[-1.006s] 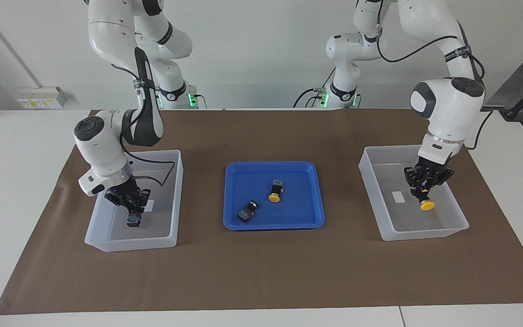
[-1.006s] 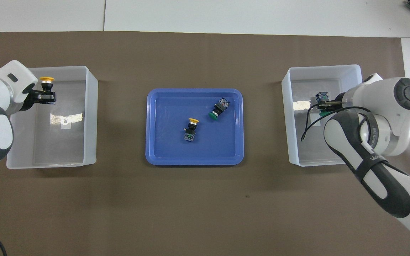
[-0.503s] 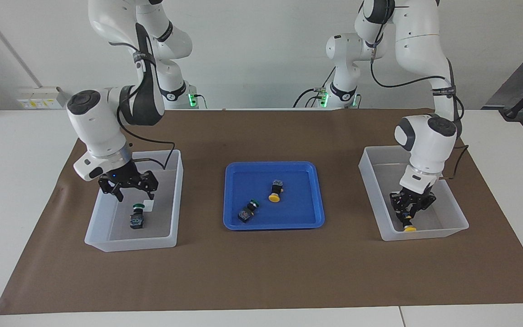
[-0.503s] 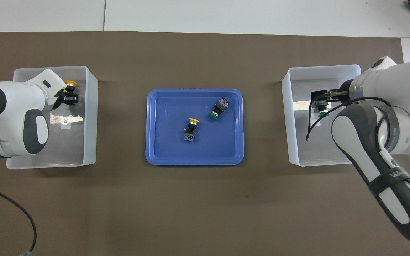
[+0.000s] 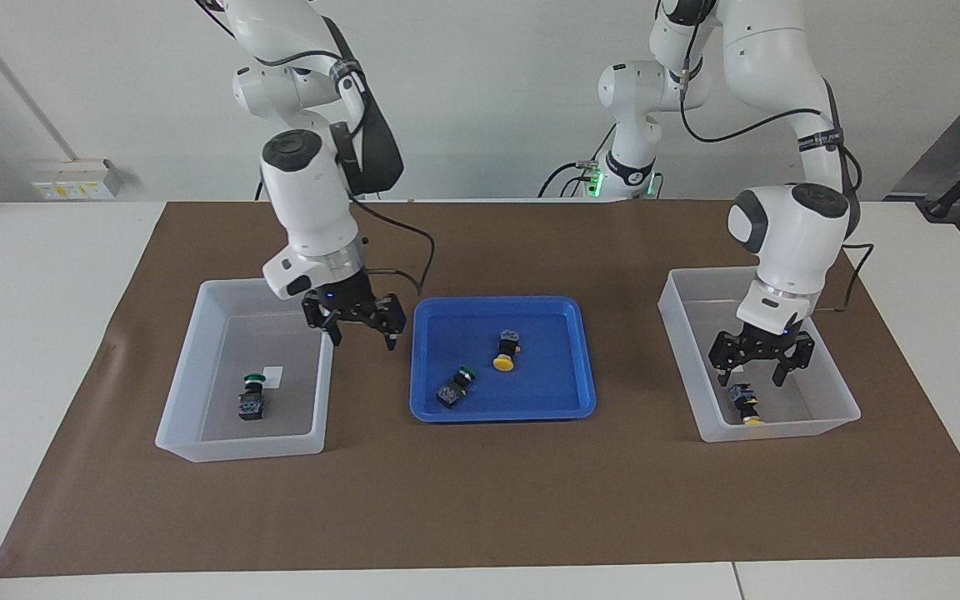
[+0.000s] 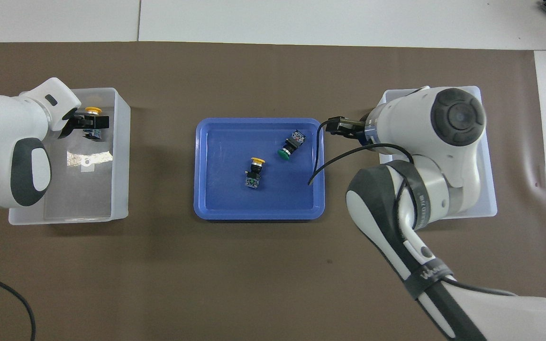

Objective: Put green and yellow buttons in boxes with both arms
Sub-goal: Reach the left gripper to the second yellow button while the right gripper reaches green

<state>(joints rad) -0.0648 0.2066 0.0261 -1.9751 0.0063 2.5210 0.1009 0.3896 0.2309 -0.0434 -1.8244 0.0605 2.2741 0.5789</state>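
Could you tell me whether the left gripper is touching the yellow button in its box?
Apart. The facing view shows the open left gripper raised above the yellow button, box floor visible between them.

Translucent white plastic boxes (image 5: 197, 446), a glossy blue plastic tray (image 5: 503, 411) and a matt brown paper-like mat (image 5: 480, 500) are shown.

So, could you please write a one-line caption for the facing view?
Both open hands empty: right hand between box and blue tray, left hand over the other box.
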